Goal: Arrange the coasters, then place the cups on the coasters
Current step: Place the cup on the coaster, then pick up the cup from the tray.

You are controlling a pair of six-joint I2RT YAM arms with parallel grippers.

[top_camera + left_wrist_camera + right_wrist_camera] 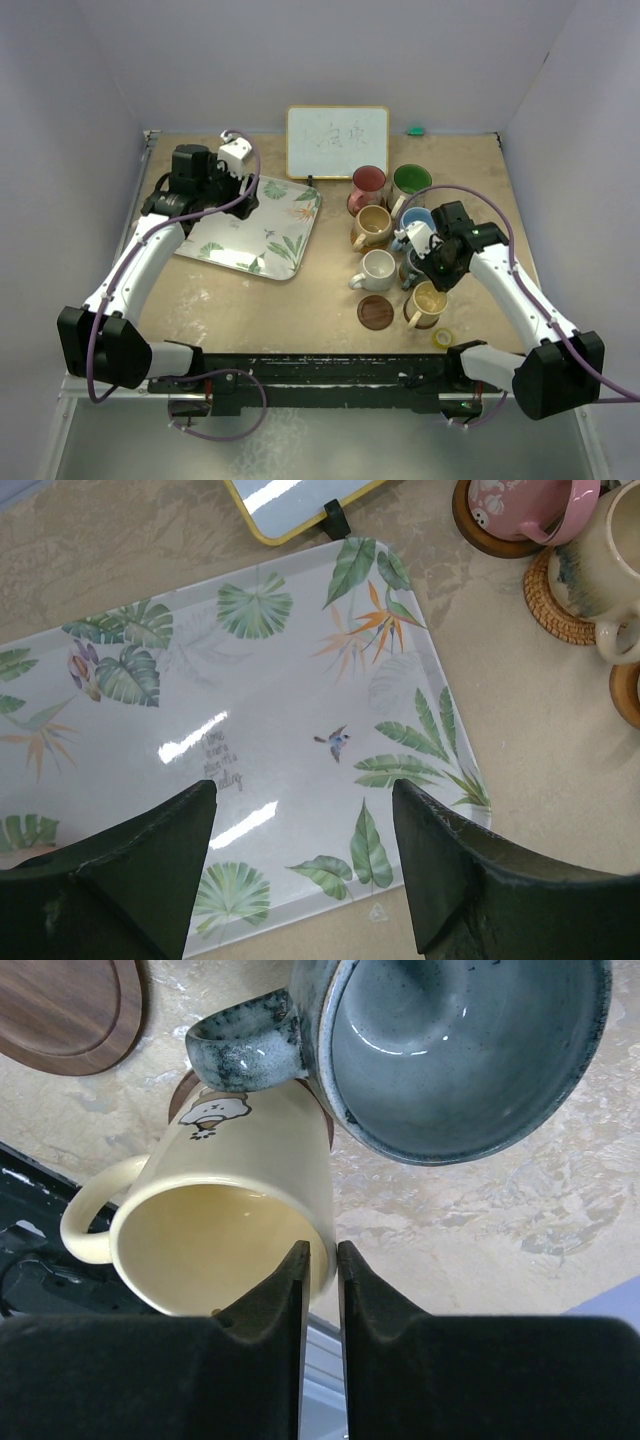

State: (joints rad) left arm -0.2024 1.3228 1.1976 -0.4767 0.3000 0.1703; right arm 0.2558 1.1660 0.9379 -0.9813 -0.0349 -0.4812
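Several cups stand in a cluster at the right: red (368, 185), green (410, 181), tan (372, 226), blue (416, 218), white (378, 269) and yellow (428, 302). The yellow cup (220, 1210) stands on a brown coaster (183, 1098), with a grey-blue cup (450, 1050) beside it. My right gripper (320, 1250) straddles the yellow cup's rim, one finger inside and one outside, close against the wall. A bare dark coaster (376, 312) lies left of it. My left gripper (305, 810) hangs open and empty over the tray.
The leaf-patterned tray (285, 240) lies at the left centre. A small whiteboard (337, 142) stands at the back. A yellow tape roll (442, 338) sits near the front edge. The left wrist view shows a pink cup (520, 505) and a woven coaster (555, 605).
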